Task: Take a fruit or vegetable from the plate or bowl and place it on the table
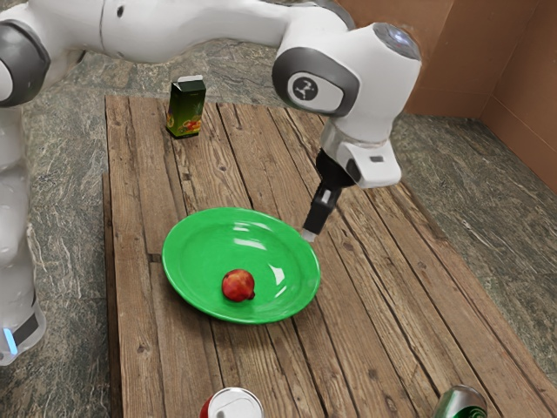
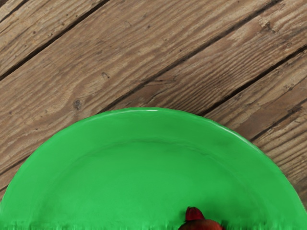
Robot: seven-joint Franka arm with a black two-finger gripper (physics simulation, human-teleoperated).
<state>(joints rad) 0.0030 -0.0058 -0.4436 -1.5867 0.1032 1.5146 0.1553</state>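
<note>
The white arm (image 1: 191, 30) comes in from the exterior view's upper left, runs nearly level, then bends downward at the thick wrist (image 1: 374, 87); beneath it the black gripper (image 1: 310, 235) hangs tilted, tip slanting toward the exterior view's left

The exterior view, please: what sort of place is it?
Probably an indoor room, its use unclear: brown walls at the far side, a grey stone-like floor, and a wooden plank table holding a green plate.
</note>
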